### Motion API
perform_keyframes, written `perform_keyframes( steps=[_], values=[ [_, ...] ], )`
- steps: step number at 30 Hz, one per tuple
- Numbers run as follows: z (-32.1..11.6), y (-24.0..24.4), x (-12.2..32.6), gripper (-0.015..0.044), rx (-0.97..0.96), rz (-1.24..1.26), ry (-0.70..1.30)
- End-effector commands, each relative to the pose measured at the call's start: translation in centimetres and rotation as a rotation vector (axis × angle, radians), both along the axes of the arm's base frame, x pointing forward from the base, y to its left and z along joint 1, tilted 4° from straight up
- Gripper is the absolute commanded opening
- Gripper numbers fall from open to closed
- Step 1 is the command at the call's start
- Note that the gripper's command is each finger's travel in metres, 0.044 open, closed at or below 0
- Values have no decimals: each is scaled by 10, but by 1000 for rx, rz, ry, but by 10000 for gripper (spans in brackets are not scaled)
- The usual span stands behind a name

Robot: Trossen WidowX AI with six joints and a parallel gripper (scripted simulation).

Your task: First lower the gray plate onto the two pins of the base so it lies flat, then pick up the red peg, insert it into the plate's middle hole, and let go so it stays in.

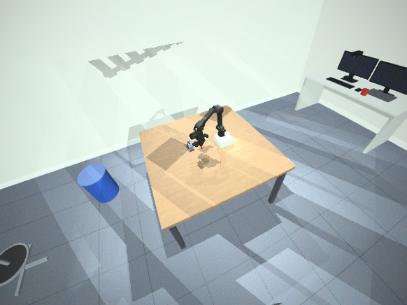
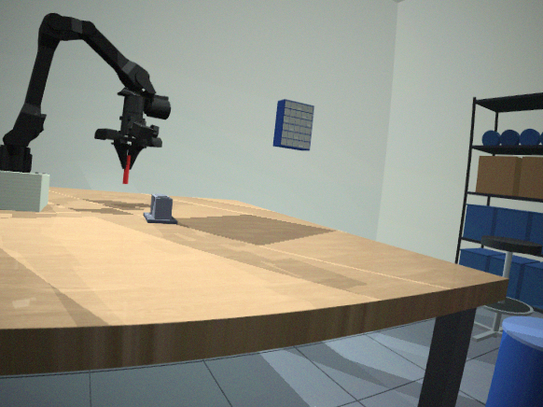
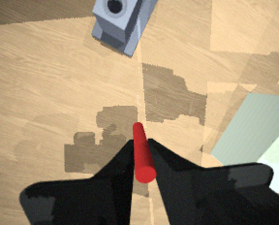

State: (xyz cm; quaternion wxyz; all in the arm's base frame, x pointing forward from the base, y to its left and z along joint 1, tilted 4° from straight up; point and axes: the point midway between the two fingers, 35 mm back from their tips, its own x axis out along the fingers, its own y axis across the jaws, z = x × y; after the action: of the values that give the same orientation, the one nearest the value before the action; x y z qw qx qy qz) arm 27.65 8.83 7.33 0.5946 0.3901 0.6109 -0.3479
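My gripper (image 1: pixel 201 145) (image 2: pixel 125 165) (image 3: pixel 140 143) is shut on the red peg (image 1: pixel 201 147) (image 2: pixel 126 175) (image 3: pixel 144 162), which points nearly straight down with its lower end above the table. The blue-gray base (image 2: pixel 159 220) (image 3: pixel 110 42) stands on the table beyond the peg, seen from the wrist. A gray block-like body rises from it, and a round dark hole (image 3: pixel 114 5) shows in its top, cut by the upper edge of the wrist view. I cannot clearly tell the gray plate from the base, nor see the pins. The peg is apart from them, to their left in the exterior view.
The arm's pale mounting block (image 1: pixel 225 141) (image 2: pixel 28 192) (image 3: pixel 246 126) stands on the wooden table (image 1: pixel 224 182) (image 2: pixel 210 289), on the side of the peg away from the base. A blue bin (image 1: pixel 99 185) stands on the floor. Shadows lie across the table.
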Motion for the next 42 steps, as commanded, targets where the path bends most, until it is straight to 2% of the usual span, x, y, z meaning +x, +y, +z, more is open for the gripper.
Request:
perform_keyframes(
  steps=[1,42],
  values=[
    [2,-8,10,0,3,-2,-8],
    [-3,-115,71,0,-10,-8,-13]
  ],
)
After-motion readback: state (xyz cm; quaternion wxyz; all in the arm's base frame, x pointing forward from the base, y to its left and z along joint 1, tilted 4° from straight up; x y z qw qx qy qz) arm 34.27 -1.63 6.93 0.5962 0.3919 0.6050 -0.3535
